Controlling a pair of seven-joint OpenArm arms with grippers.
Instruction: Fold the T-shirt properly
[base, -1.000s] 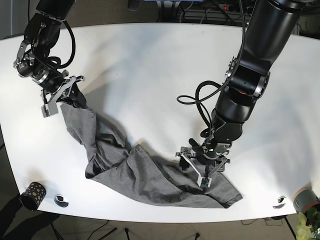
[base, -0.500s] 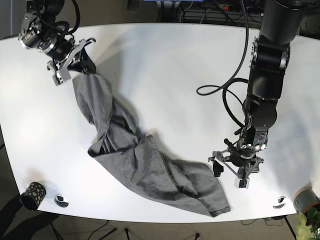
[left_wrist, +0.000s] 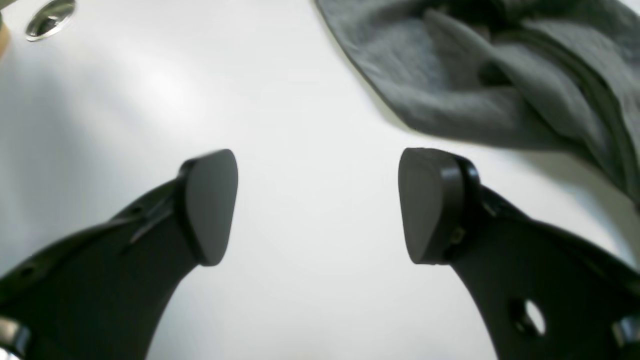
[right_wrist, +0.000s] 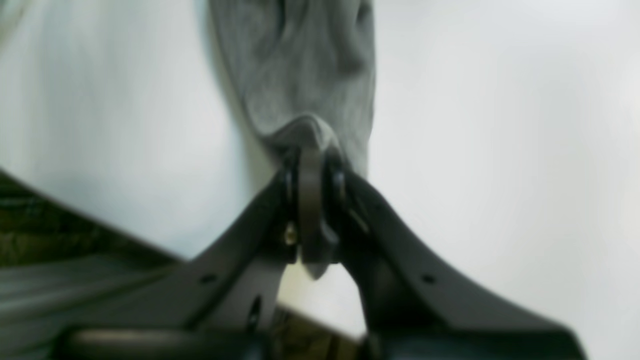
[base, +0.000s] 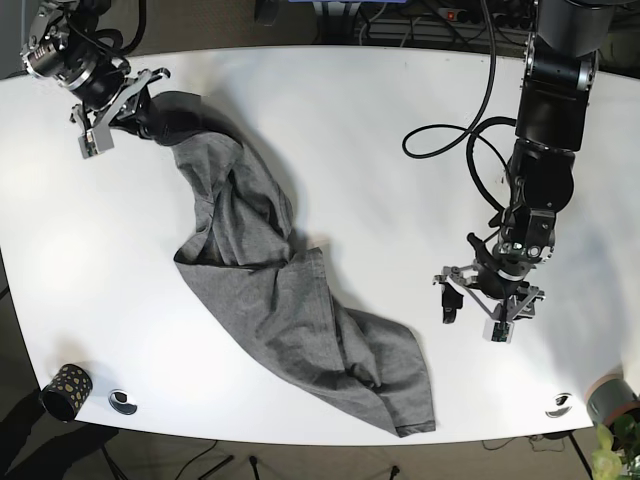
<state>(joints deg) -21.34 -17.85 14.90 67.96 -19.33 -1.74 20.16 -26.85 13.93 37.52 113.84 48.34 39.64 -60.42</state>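
The grey T-shirt (base: 270, 290) lies crumpled in a long diagonal band across the white table (base: 380, 130), from the far left corner to the front middle. My right gripper (base: 135, 105), at the far left in the base view, is shut on one end of the T-shirt (right_wrist: 305, 90) and holds it up off the table. My left gripper (base: 483, 308) is open and empty above bare table, to the right of the shirt. In the left wrist view, its fingers (left_wrist: 210, 205) are spread wide, with a shirt edge (left_wrist: 480, 80) beyond them.
A dark patterned cup (base: 66, 390) and a metal disc (base: 123, 401) sit at the front left corner. Another metal disc (base: 560, 404) lies at the front right, also in the left wrist view (left_wrist: 50, 17). A grey pot with a plant (base: 612, 402) stands at the right corner.
My right gripper has pulled its end of the shirt back toward the far left corner, stretching the cloth. My left gripper has moved right and back.
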